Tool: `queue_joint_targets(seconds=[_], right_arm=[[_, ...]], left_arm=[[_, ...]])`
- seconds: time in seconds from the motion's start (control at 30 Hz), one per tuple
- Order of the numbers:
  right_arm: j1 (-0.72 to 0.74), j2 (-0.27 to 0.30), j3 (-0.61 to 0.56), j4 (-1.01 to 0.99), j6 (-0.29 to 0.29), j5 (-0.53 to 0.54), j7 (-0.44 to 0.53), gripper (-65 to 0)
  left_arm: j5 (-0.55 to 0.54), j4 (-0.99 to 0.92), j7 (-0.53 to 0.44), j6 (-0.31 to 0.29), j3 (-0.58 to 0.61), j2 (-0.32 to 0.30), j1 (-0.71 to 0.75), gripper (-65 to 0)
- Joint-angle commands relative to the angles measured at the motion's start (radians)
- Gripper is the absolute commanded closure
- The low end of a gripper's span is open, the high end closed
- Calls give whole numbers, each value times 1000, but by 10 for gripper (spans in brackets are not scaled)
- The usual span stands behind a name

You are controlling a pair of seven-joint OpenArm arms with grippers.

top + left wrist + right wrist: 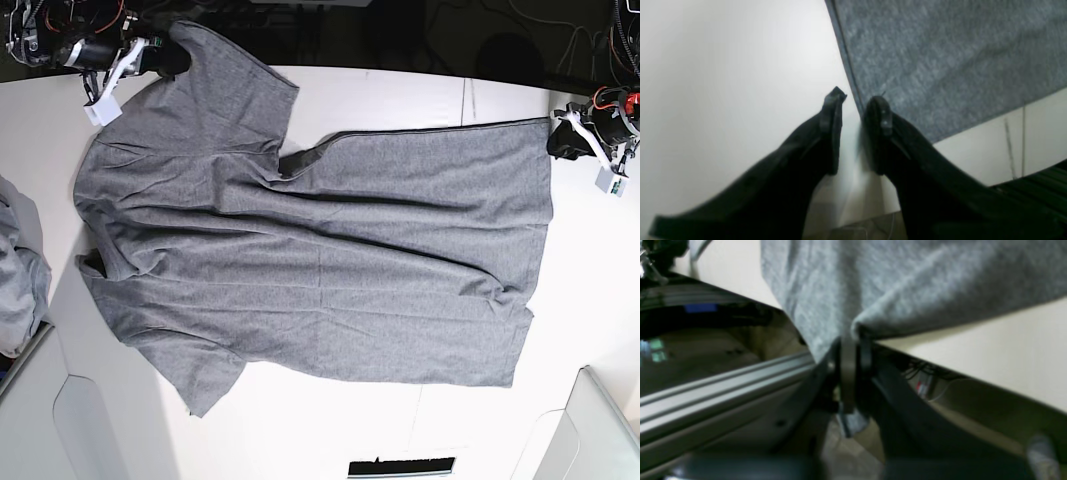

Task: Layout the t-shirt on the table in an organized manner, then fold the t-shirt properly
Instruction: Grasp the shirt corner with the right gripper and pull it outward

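Grey knit t-shirt [320, 270] lies spread flat across the white table [400, 95], hem toward one end. Left gripper [853, 100] sits at a hem corner, jaws apart, straddling the hem edge. Right gripper [853, 343] is clamped on sleeve fabric at the table's far corner.

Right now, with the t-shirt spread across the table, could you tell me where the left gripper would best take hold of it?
Probably the hem corner of the t-shirt, coming in from the bare table side. The left gripper already straddles that edge, one finger above the table, the other over the cloth. The fabric lies flat there, so it should likely slide under the edge.
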Motion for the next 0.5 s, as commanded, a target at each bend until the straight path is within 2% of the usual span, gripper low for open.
queue_joint_targets(seconds=[0.0,0.07,0.1,0.27,0.47], right_arm=[[5,14,4,31,7,21,13,-119],[8,13,4,58,-2,-1,34,-220],[9,14,4,71,-5,-19,48,-242],[9,14,49,146,-19,-100,121,-246],[20,17,196,154,-19,-106,144,-246]], left_arm=[[10,5,8,4,-5,-19,0,-162],[10,5,9,4,-5,-19,0,-162],[10,5,9,4,-5,-19,0,-162],[10,5,13,4,-5,-19,1,-162],[3,5,19,4,-5,-19,0,-163]])
